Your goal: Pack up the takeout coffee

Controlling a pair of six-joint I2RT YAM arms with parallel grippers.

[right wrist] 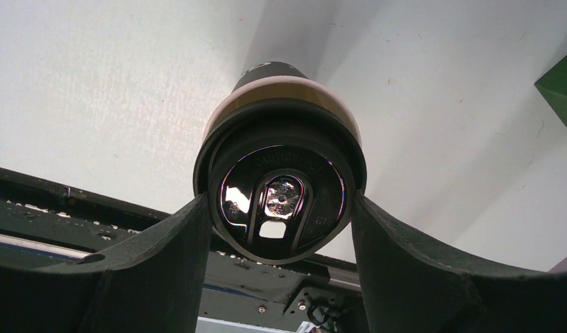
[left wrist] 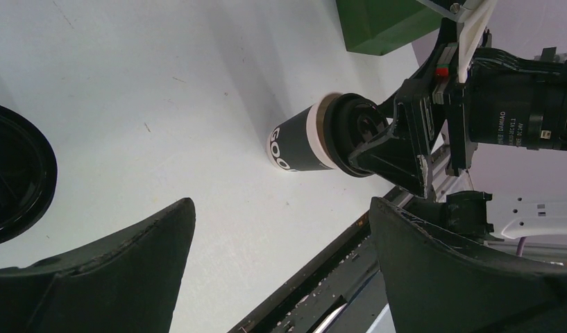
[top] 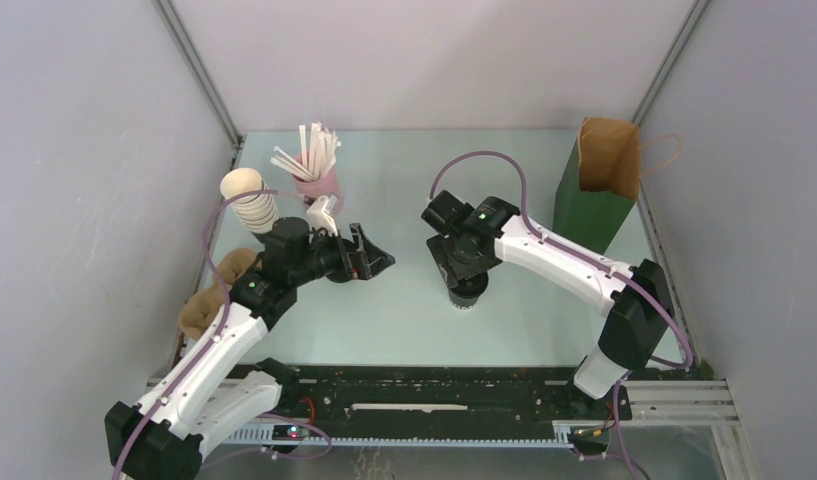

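Observation:
The takeout coffee (top: 468, 297), a small dark cup with a cream band and a round black lid, stands on the table in front of the right arm. My right gripper (top: 464, 284) comes down over it. In the right wrist view the gripper (right wrist: 284, 208) has both fingers pressed against the sides of the lid (right wrist: 280, 201). The left wrist view shows the same cup (left wrist: 301, 142) with the right fingers at its lid. My left gripper (top: 372, 262) is open and empty, left of the cup and apart from it; its jaws (left wrist: 280, 222) stand wide over bare table.
A tall green-and-brown paper bag (top: 599, 185) stands open at the back right. A stack of lidless cups (top: 250, 200) and a pink holder of white sticks (top: 317, 172) stand at the back left. A black lid (left wrist: 10, 180) lies by the left gripper. A brown lump (top: 209, 298) sits at the left edge.

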